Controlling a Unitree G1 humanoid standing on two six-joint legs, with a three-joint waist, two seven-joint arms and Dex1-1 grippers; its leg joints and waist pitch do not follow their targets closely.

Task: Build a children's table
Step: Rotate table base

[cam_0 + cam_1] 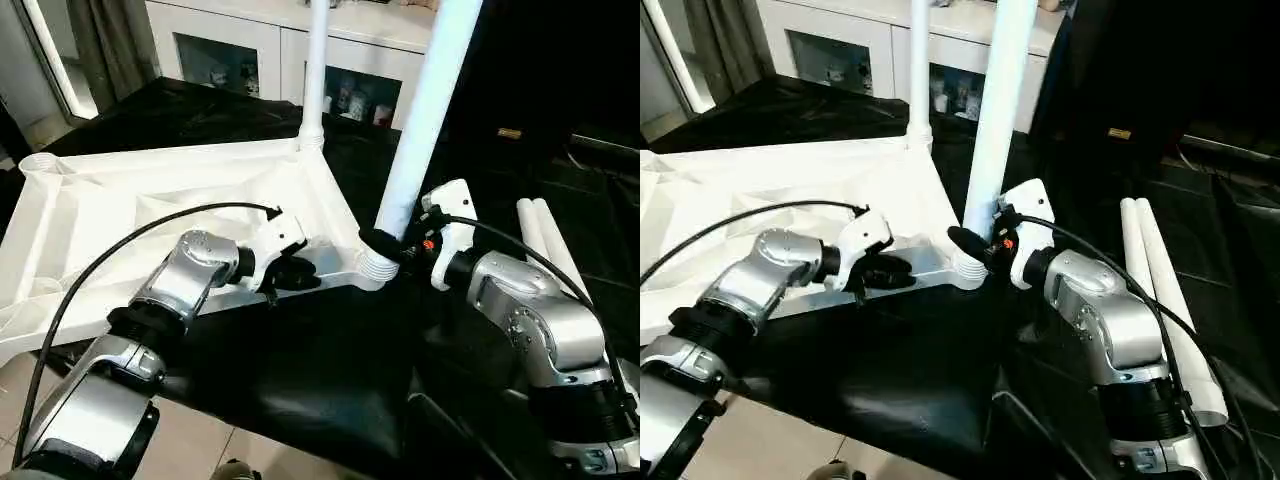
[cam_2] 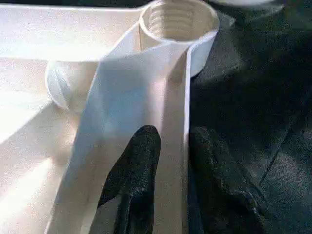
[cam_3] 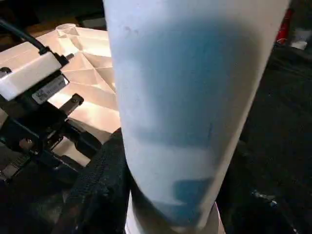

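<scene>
**Second leg in its socket, right gripper on it**

The top (image 1: 150, 210) lies upside down on the black counter (image 1: 300, 370), its ribbed side up, filling the left half of the head view. Just left of the centre of the picture the left gripper (image 1: 290, 272) is at the near rim of the top. In the left wrist view its two fingers (image 2: 134, 170) stand one on each side of this thin rim, a little apart; if they press it, I cannot tell.

At 12 o'clock, one leg (image 1: 316, 70) already stands upright in the far corner socket. Near the centre, a second leg (image 1: 425, 110) rises from the near corner socket (image 1: 377, 266), leaning slightly to the right. The right gripper (image 1: 385, 245) pinches this leg just above the socket, so the long axis of the leg runs up and away from the gripper. Neither arm is clearly the nearer one.

At 3 o'clock, two spare legs (image 1: 545, 240) lie side by side on the counter, just beside the right forearm.
</scene>
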